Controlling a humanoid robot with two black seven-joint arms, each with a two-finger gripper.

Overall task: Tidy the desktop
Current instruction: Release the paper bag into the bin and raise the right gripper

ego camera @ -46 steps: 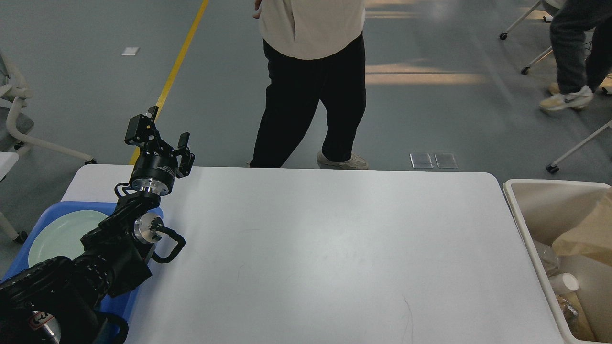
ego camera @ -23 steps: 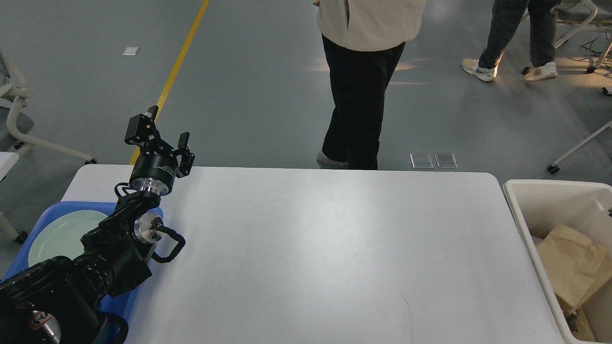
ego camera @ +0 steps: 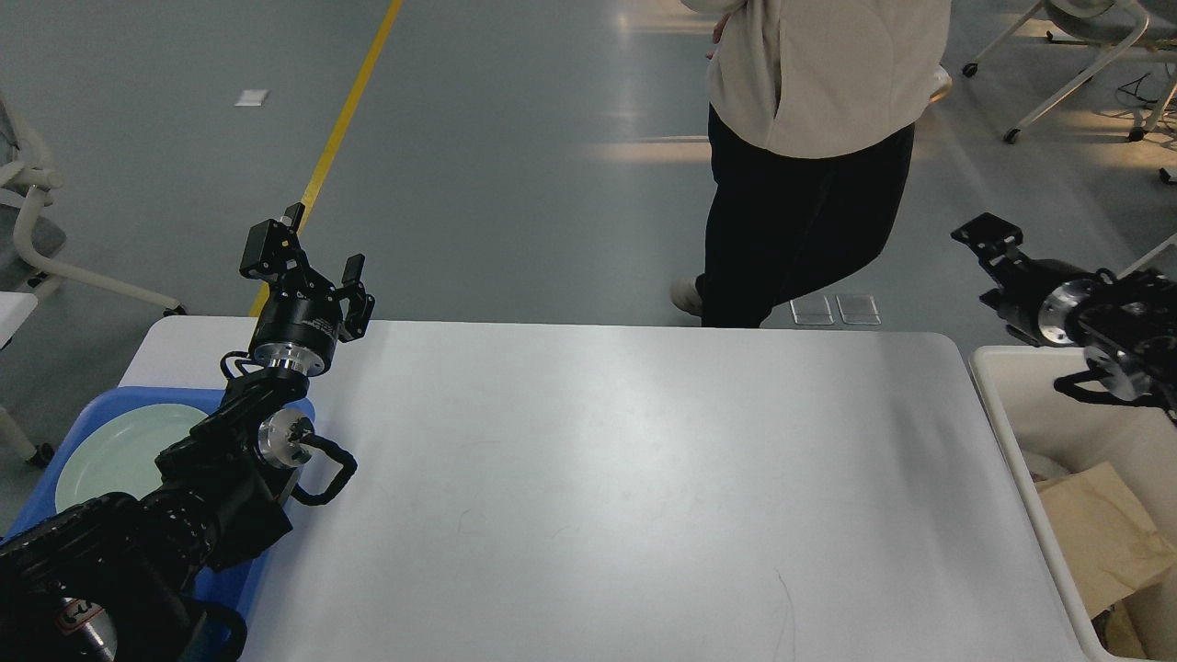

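Grey workshop floor with a yellow line is filling the top of the frame; the desktop point(ego camera: 625, 478), a white matte counter with rounded corners, is taking up the centre and lower frame with nothing lying on its surface. What is changing: the right pincer point(ego camera: 993, 267) is now showing at the right edge above the cream bin point(ego camera: 998, 405), where it was out of view half a second ago, and the brown paper bag point(ego camera: 1099, 533) is sitting lower in the bin than before; looks like a drop-off just finishing, so my read is the tidy is basically done. Right pincer is seen dark and side-on, fingers spread. Left pincer point(ego camera: 308, 267) is holding the same spot at upper left, fingers spread, pinching nothing. Blue plastic tray point(ego camera: 92, 414) at lower left is carrying a smooth pale green round plate point(ego camera: 124, 450). Person in cream top point(ego camera: 809, 83) is walking behind the far edge.
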